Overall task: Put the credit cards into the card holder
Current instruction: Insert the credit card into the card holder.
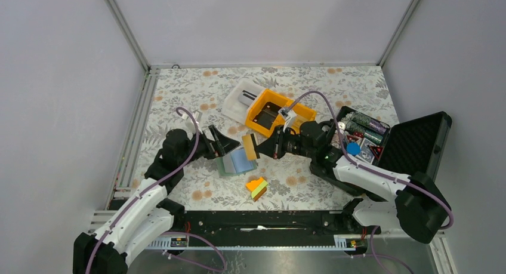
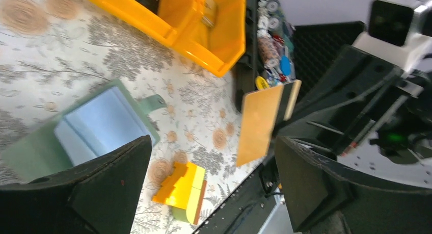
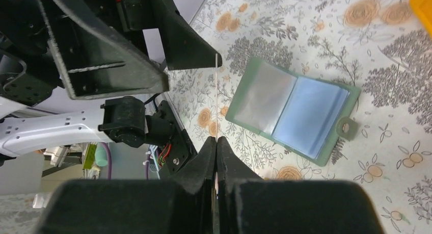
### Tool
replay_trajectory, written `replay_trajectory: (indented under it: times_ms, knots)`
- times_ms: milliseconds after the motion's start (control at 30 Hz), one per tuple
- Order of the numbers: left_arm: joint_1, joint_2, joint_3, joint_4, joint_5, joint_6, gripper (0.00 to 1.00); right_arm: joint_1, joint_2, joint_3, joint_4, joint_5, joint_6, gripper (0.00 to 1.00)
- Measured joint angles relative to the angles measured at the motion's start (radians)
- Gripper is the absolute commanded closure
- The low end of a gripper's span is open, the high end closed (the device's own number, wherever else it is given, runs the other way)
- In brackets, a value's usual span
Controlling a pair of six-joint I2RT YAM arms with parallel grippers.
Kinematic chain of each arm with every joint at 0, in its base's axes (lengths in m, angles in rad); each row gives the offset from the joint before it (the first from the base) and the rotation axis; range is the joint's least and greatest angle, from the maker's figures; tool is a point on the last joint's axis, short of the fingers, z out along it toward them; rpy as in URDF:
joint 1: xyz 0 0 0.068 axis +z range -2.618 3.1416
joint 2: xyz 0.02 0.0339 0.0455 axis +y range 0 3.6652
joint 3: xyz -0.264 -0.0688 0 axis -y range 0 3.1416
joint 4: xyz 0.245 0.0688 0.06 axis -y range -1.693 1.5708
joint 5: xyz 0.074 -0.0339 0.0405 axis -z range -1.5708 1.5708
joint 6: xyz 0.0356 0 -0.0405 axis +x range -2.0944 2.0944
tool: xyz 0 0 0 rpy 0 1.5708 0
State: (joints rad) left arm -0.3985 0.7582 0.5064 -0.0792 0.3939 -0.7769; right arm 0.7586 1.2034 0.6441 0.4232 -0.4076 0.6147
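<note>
The card holder [image 1: 235, 162] lies open on the table, grey-green with a light-blue inner panel; it also shows in the left wrist view [image 2: 97, 124] and the right wrist view [image 3: 295, 109]. My right gripper [image 1: 259, 147] is shut on a tan card [image 1: 249, 147] and holds it upright just right of the holder. The card shows broadside in the left wrist view [image 2: 260, 124] and edge-on in the right wrist view [image 3: 216, 99], with the right gripper [image 3: 216, 141] below it. My left gripper [image 1: 222, 144] is open and empty at the holder's upper left, its jaws wide apart [image 2: 213, 142].
An orange-yellow-green wedge block [image 1: 257, 188] lies just in front of the holder. An orange bin [image 1: 274, 111] and a white tray [image 1: 241, 98] stand behind. An open black foam-lined case [image 1: 412, 144] with poker chips [image 1: 353, 148] stands at the right.
</note>
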Motion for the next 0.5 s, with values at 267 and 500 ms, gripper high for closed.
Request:
replay_trajectory:
  times_ms: [267,500]
  knots:
    - [0.0,0.023,-0.13,0.267,0.174,-0.137,0.34,0.002,0.047,-0.068,0.156,-0.033,0.1,1.0]
    - [0.0,0.031,-0.153,0.431,0.254,-0.213,0.55,0.002,0.047,-0.068,0.227,-0.084,0.124,1.0]
